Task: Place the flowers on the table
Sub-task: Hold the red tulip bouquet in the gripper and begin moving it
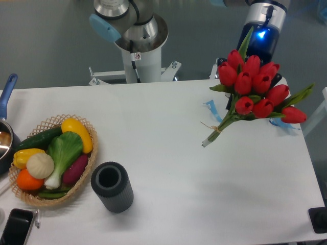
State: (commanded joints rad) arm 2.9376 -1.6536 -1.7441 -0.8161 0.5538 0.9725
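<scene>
The flowers (255, 87) are a bunch of red tulips with green leaves, at the back right. Their tied green stems (219, 127) slant down to the left, and the stem ends show against the white table (204, 194). My gripper (249, 71) comes down from the top right, with a blue light on its wrist (262, 34). It sits right behind the blooms and appears shut on the bunch near the flower heads. Its fingers are mostly hidden by the tulips. I cannot tell whether the stem tips touch the table.
A wicker basket (87, 173) of vegetables sits at the front left, with a black ribbed cylinder (112, 187) beside it. A pot (5, 138) and a phone (15, 227) are at the left edge. Blue ribbon scraps (212, 109) lie near the flowers. The robot base (138, 51) stands behind the table.
</scene>
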